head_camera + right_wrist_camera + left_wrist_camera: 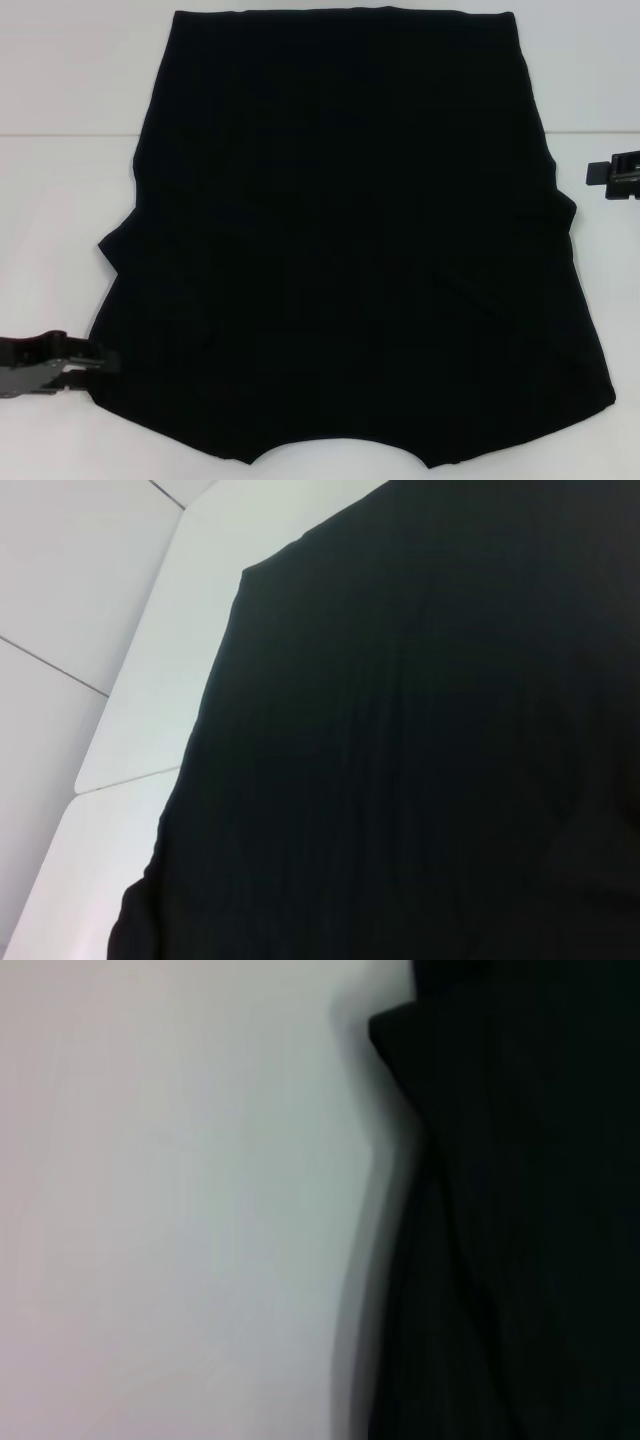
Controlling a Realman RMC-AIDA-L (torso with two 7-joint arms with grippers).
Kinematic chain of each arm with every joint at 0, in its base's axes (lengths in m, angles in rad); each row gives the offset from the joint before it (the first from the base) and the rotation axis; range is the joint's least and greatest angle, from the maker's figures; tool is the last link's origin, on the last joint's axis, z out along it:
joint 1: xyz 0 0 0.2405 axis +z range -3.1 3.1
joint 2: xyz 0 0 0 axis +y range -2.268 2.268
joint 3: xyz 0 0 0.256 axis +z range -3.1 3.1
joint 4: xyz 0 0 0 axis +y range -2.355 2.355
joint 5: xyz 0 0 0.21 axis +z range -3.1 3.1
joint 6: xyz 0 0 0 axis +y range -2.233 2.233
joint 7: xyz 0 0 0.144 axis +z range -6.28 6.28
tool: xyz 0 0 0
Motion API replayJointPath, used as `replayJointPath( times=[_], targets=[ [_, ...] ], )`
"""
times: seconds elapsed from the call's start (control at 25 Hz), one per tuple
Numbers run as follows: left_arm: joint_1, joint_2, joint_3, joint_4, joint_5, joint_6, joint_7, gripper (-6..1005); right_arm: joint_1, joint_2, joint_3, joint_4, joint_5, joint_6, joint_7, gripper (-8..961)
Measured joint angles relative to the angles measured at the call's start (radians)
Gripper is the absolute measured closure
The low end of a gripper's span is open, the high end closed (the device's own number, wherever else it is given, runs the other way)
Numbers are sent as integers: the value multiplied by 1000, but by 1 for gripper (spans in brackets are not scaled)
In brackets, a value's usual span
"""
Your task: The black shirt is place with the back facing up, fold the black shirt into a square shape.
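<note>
- Head view showed the large plain black soft-fabric shirt (350, 240) lying flat on the white table (60, 200), sleeves apparently tucked in.
- The left gripper (95, 360) was moving at its near left edge, probably to fold; the right gripper (605, 175) stayed apart.
- I could not tell either claw's state.

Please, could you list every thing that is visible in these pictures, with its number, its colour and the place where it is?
black shirt: one, plain black, spread flat over the middle of the table, sleeves folded in, neckline at the near edge; no lettering shows.
table: one, white, under the shirt, bare along both sides and the far edge.
left gripper: one, black, low at the shirt's near left edge, its tip at the fabric.
right gripper: one, black, beside the shirt's right edge, farther back, apart from the fabric; only partly in view.
</note>
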Motion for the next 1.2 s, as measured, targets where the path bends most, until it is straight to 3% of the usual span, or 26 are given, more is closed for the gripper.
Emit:
replayJointPath(
  times=[1.2],
  targets=[
    [-59,0,7,-24,4,-49,-31,458,-11,-2,8,0,0,-7,-20,448]
  ],
)
